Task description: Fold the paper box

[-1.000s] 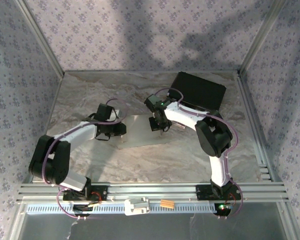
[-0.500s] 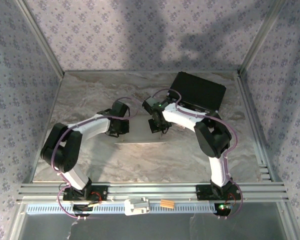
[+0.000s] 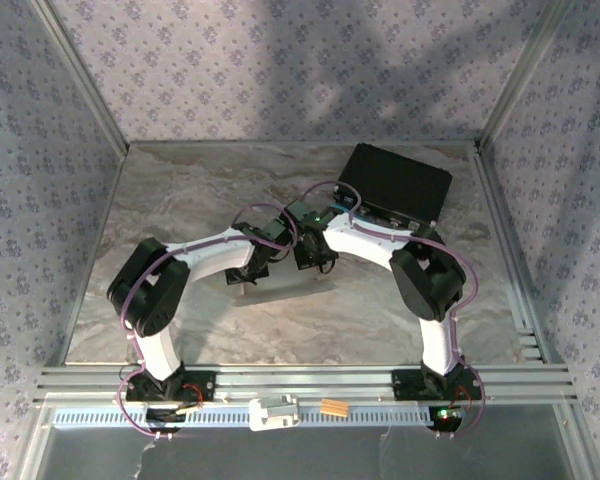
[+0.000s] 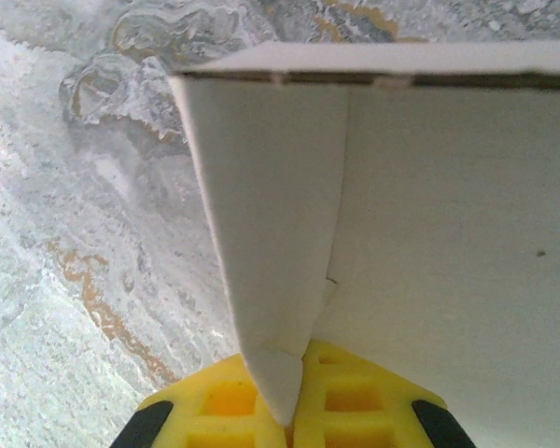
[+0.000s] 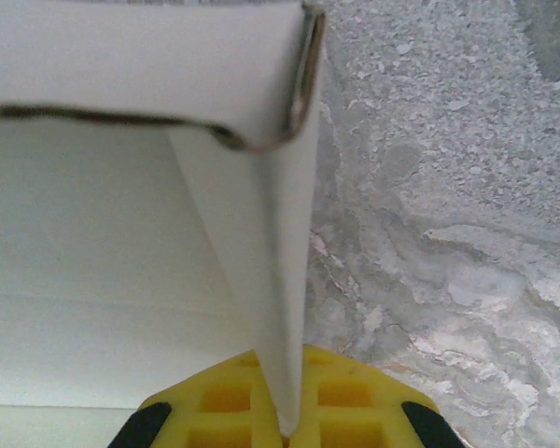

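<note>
The box lies near the middle of the desk, between the two arms and just in front of the black case. It is partly formed: a broad white panel with a side wall raised at each end.

The left pincer is closed tight on the lower tip of the left flap, with the thin card squeezed between its yellow pads. The right pincer is closed the same way on the right flap, which stands on edge and meets a doubled, curled top rim. Both flaps stand roughly upright against the main panel.

The box looks like thin white card, so it should be very light and offer almost no resistance to lifting. It is likely stiff across a flat panel but weak along the scored lines, where it will hinge readily. A hard squeeze or a twist could crease it off the score or tear a tab. The smooth surface may slip through the pads if pulled sideways.

The best hold is probably on a flap's free edge, close to its fold line, so the push turns the flap about its crease instead of buckling the panel. With both ends pinched, the arms should move together, since pulling apart could strain the corners. The folding seems to be under way and not finished.
</note>
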You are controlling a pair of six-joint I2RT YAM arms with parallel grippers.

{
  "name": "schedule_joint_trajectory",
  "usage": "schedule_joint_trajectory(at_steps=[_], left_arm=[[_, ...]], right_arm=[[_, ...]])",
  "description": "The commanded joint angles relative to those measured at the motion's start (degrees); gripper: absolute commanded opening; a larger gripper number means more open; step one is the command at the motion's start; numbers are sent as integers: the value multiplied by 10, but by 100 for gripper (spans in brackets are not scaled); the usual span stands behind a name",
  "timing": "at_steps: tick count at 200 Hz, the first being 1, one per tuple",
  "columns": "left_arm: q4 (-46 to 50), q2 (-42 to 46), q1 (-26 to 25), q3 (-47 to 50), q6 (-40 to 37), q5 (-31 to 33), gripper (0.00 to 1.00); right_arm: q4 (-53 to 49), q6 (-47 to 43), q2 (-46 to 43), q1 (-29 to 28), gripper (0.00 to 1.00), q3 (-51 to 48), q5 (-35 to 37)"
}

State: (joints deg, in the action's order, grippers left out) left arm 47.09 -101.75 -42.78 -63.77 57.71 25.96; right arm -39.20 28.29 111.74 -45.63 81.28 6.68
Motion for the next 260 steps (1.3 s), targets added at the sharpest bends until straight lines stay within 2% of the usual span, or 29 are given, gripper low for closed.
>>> schedule_joint_trajectory(at_steps=[1,34,45,77,103,136,156,185,228,246,260], left_arm=[[57,-37,-6,-8,22,21,0],[-4,9,-9,7,-21,11,0],[-45,37,-5,22,-53,-16,10],[-133,129,13,77,-108,-58,32],[-214,188,55,133,-160,-135,38],[-234,208,102,155,-211,-207,39],[-228,210,115,155,-233,-224,39],[-213,215,127,163,-236,-216,39],[-225,195,135,157,-241,-199,32],[-225,183,134,146,-248,-179,27],[-223,175,134,140,-254,-173,18]], right_arm=[[23,18,-13,-46,0,-29,-12],[33,16,-27,-41,0,-50,-16],[32,16,-29,-40,0,-54,-17],[31,15,-29,-35,0,-58,-18],[29,16,-28,-32,0,-57,-19],[20,19,-21,-30,0,-49,-19],[15,24,-18,-28,0,-46,-18],[11,31,-14,-27,0,-43,-21],[12,33,-15,-29,0,-41,-24],[12,33,-15,-28,0,-42,-25],[11,32,-14,-28,0,-40,-25]])
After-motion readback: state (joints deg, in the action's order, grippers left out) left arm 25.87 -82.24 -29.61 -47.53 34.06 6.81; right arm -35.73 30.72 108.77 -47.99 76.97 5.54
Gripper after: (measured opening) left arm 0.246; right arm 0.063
